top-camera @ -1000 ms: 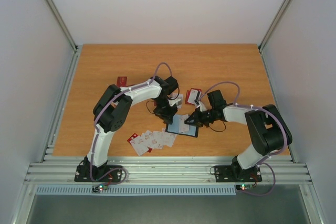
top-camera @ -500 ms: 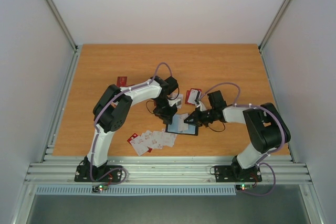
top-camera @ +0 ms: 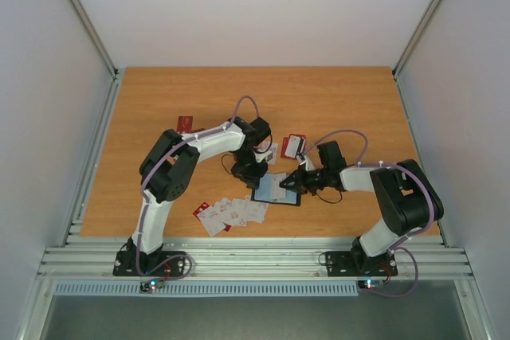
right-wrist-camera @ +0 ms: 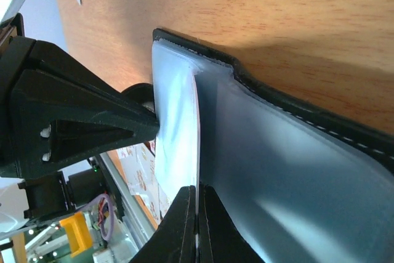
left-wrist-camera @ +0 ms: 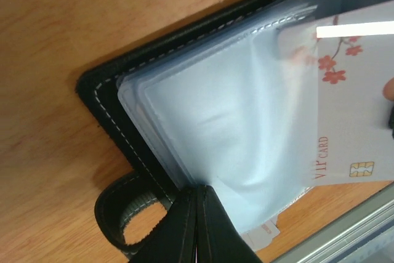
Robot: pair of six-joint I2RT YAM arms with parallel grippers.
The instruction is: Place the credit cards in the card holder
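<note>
The black card holder lies open between the two arms, its pale bluish plastic sleeves facing up. My left gripper is shut on the edge of one sleeve and lifts it. My right gripper is shut on a white credit card seen edge-on, its far end inside the lifted sleeve. In the left wrist view this card shows red flowers, "VIP CARD" and a chip, partly under the sleeve. More credit cards lie fanned near the front edge.
A red card lies at the back left. Two or three more cards lie behind the holder. The holder's strap loop sticks out beside my left fingers. The left gripper's body fills the left of the right wrist view.
My right gripper has stayed in place. The left arm holds the sleeve in the same place.
</note>
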